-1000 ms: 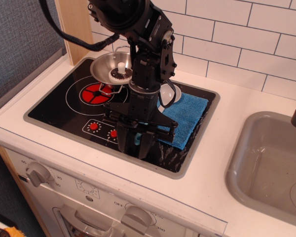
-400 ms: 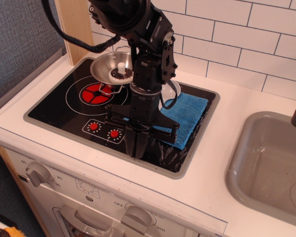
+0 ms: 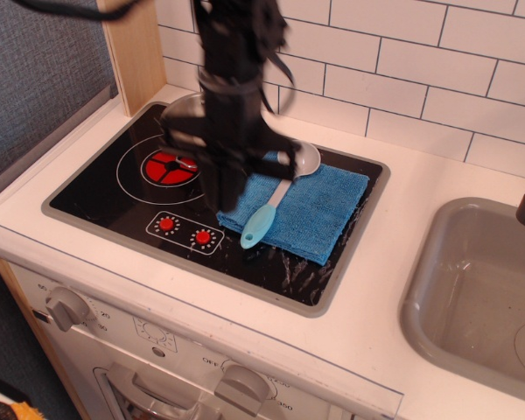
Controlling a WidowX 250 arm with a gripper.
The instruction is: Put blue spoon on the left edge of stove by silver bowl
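Observation:
The blue spoon (image 3: 264, 219) lies on the blue cloth (image 3: 324, 206) at the right of the black stove (image 3: 96, 197). Its pale round bowl points to the back and its light blue handle tip juts over the cloth's front edge. My gripper (image 3: 221, 203) is motion-blurred, hangs just left of the spoon handle, looks shut, and holds nothing. The silver bowl (image 3: 178, 110) stands at the stove's back left, mostly hidden behind my arm; only part of its rim shows.
The red ringed burner (image 3: 169, 164) and two red knob marks (image 3: 185, 231) lie left of the cloth. A grey sink (image 3: 481, 289) is at the right. A tiled wall runs behind, and a wooden panel (image 3: 133, 48) stands at the back left.
My gripper shut near the spoon handle at the stove's front, then rose. The spoon stays on the cloth, now uncovered.

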